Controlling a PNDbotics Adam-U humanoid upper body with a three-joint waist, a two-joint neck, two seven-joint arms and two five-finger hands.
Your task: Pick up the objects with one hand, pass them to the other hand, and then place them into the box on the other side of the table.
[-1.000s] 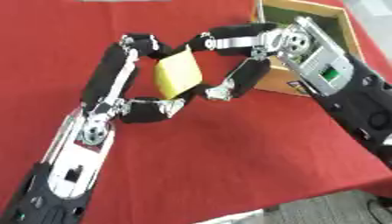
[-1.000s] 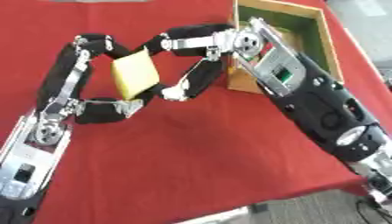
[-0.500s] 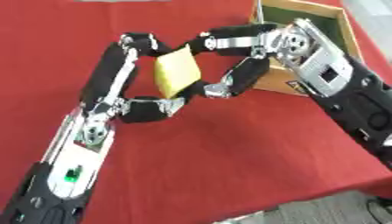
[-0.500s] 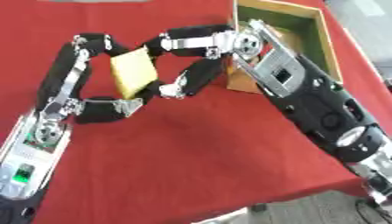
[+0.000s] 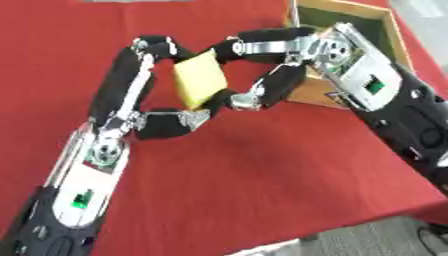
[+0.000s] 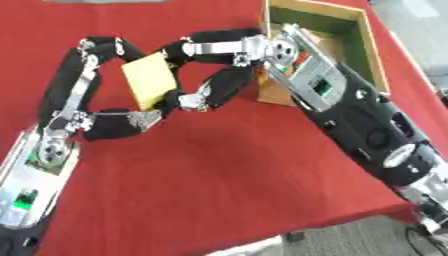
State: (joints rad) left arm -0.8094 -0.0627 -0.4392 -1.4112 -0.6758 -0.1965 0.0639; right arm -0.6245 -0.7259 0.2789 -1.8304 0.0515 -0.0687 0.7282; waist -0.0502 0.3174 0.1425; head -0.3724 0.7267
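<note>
A flat yellow block (image 5: 199,85) hung in the air above the red tablecloth (image 5: 262,170), just beside the near-left corner of the wooden box (image 6: 350,45) and apart from it. The block stood on edge, its broad face turned toward the camera, its long axis running roughly up and down with the top tipped a little away from the box.

Both hands met on it. The left hand (image 5: 149,85) came in from the side away from the box, fingers curled over the block's top corner and thumb under its lower edge, so it was clamped on the block. The right hand (image 5: 267,70) reached from the box side, its fingers (image 5: 262,45) arched to the block's upper edge and its thumb (image 5: 241,97) touching the lower corner, likewise closed round the block.

The box was open at the top with a green inside, and its near wall sat partly behind the right wrist. To the near side of the box the cloth lay bare down to the table's front edge (image 5: 367,225), which ran close under the right forearm. Beyond the box, the cloth's far right edge showed at the top corner.
</note>
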